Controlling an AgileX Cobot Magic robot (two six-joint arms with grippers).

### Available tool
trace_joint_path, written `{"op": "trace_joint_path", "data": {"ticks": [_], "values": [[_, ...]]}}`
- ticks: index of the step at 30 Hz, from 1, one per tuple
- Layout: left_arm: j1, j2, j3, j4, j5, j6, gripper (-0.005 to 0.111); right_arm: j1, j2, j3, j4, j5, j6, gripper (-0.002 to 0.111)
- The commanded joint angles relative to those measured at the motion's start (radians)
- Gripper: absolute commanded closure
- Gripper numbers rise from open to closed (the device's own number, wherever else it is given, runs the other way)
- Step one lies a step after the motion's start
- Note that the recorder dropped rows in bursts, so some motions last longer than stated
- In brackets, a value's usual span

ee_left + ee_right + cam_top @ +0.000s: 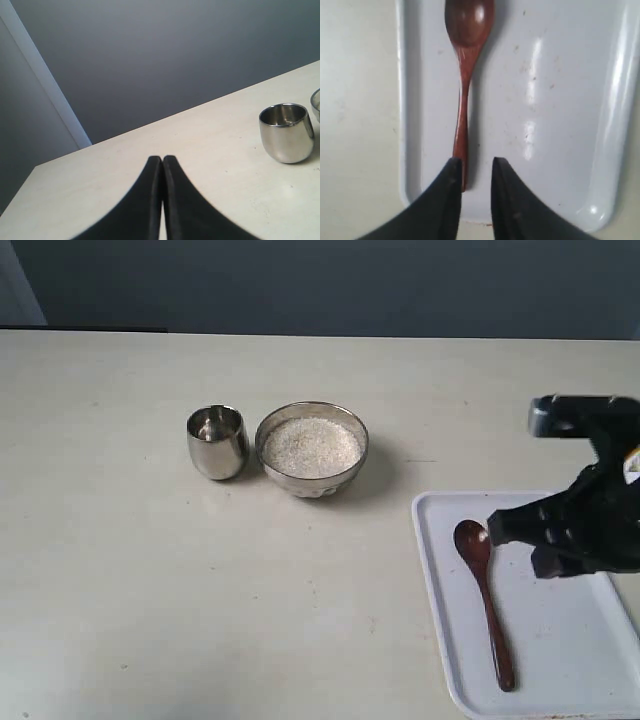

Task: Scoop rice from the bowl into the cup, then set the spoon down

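Exterior view, far left to right: the cup [217, 442] stands left of centre with nothing visible in it, the bowl [311, 449] just beside it, heaped with rice [311, 447]. Lower right, the tray [560, 612] holds the spoon [485, 583], lying flat, head toward the top of the frame. The right gripper [520, 530] hangs over the tray, just right of the spoon's head. In its wrist view the fingers [447, 200] stand slightly parted, grasping nothing, at the handle's end. The left gripper [162, 200] is clenched, empty. Risk, I'd say: the glossy, slim handle lies flush on the tray, so closing fingers could skid it sideways or pinch it crooked.
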Motion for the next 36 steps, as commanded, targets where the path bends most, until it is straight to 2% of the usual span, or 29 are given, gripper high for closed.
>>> {"op": "trace_joint_path", "data": {"ticks": [1,9,14,23,27,33,36], "values": [[0.0,-0.005,-0.002,-0.001,-0.003,-0.007,0.106,-0.007,-0.22,0.001,-0.079,-0.015,0.004,0.109],[0.0,-0.005,-0.002,-0.001,-0.003,-0.007,0.106,-0.005,-0.601,0.005,-0.147,-0.112,0.002,0.109],[0.0,-0.005,-0.002,-0.001,-0.003,-0.007,0.106,-0.005,-0.735,0.005,-0.171,-0.157,-0.001,0.109],[0.0,-0.005,-0.002,-0.001,-0.003,-0.007,0.106,-0.005,-0.77,0.003,-0.153,-0.152,-0.001,0.109],[0.0,-0.005,-0.002,-0.001,-0.003,-0.007,0.106,-0.005,-0.77,0.003,-0.076,-0.175,0.028,0.109],[0.0,-0.005,-0.002,-0.001,-0.003,-0.007,0.106,-0.005,-0.77,0.014,-0.206,-0.22,0.017,0.109],[0.0,-0.005,-0.002,-0.001,-0.003,-0.007,0.106,-0.078,-0.78,0.076,-0.247,-0.273,0.019,0.109]]}}
